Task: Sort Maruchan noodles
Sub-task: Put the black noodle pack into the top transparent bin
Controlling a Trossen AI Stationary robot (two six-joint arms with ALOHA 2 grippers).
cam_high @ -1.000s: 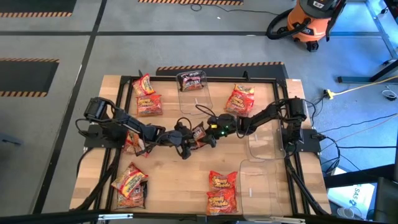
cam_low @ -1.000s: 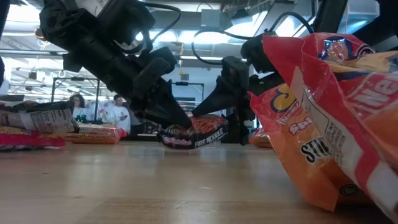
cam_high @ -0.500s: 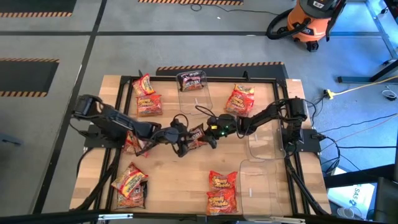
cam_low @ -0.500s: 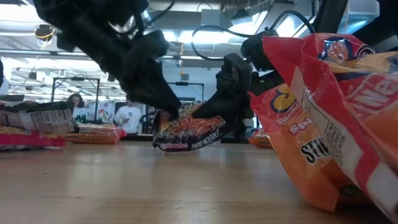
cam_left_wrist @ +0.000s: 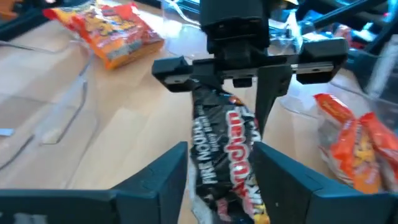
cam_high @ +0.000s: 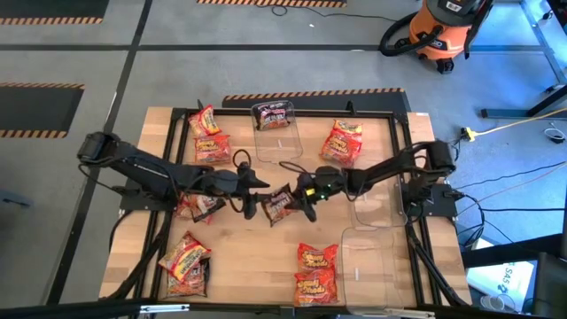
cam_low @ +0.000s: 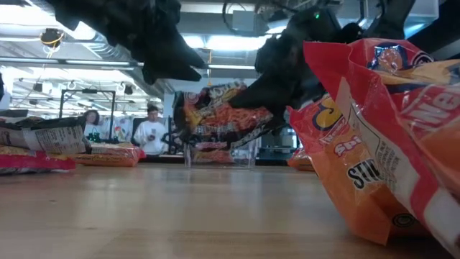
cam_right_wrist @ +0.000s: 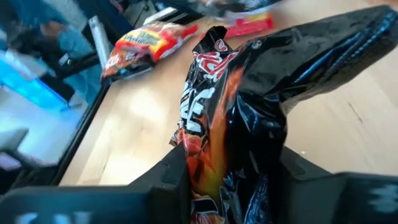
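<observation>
Right hand (cam_high: 304,197) now grips my dark packet (cam_high: 280,205), lifted off the worktop (cam_high: 257,266) since earlier; left hand (cam_high: 251,190) has released, fingers apart. One dark packet sits in the clear bin (cam_high: 274,119).

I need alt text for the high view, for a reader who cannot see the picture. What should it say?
Seen from above, the right gripper holds a dark noodle packet at the middle of a wooden table, and the left gripper faces it with fingers open. Red and orange packets lie around them, and another dark packet lies in a clear bin at the far edge.
</observation>
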